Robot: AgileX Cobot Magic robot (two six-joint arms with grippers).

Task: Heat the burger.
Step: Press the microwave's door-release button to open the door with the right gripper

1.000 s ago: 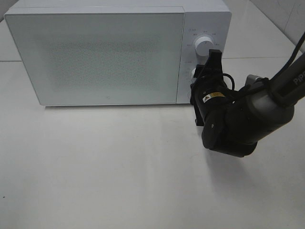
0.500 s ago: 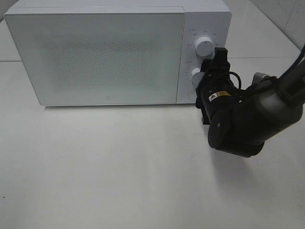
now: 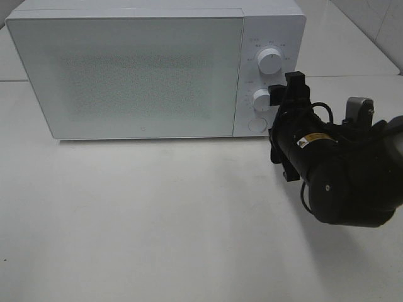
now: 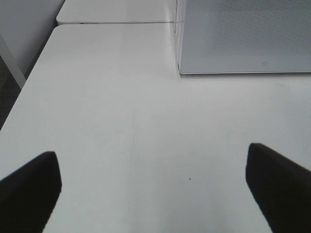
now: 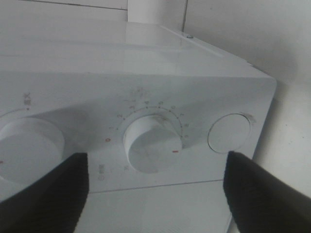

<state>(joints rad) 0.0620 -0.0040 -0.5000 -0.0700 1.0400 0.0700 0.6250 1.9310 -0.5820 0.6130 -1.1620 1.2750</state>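
Right claw (image 5: pixel 153 191) has backed off the timer knob (image 5: pixel 150 143), jaws now spread; knob sits just ahead. Left claw (image 4: pixel 155 187) spread too. Burger unseen, presumably inside microwave (image 3: pixel 126 75). Risk: claw clips knob on retreat, shifting the timer.

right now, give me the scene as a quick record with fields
microwave: on the table, door closed
burger: not in view
controls: upper knob, lower knob, round button
right gripper: open, facing the lower knob, gripping nothing
left gripper: open, empty, over the table
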